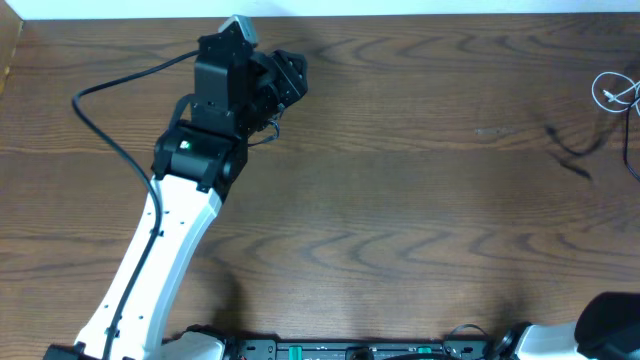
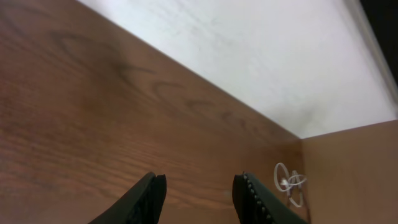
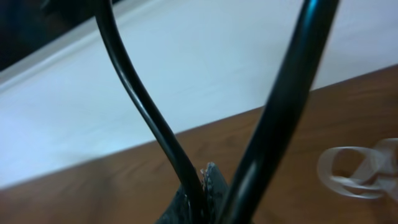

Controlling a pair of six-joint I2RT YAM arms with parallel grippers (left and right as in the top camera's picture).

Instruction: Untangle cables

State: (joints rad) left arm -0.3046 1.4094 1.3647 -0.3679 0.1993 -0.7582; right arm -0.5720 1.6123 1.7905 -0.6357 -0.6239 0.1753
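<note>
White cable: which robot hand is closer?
Right. The right gripper, gripping the black cable, has the white cable close by, off to its side; the left gripper is far across the table.

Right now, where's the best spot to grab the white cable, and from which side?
White cable: pinch the outer strand of its loop from above, jaws across it, coming from picture-left in the overhead view. It sits as a small coil at the table edge; dark strands, probably the black cable, lie on its near side.
</note>
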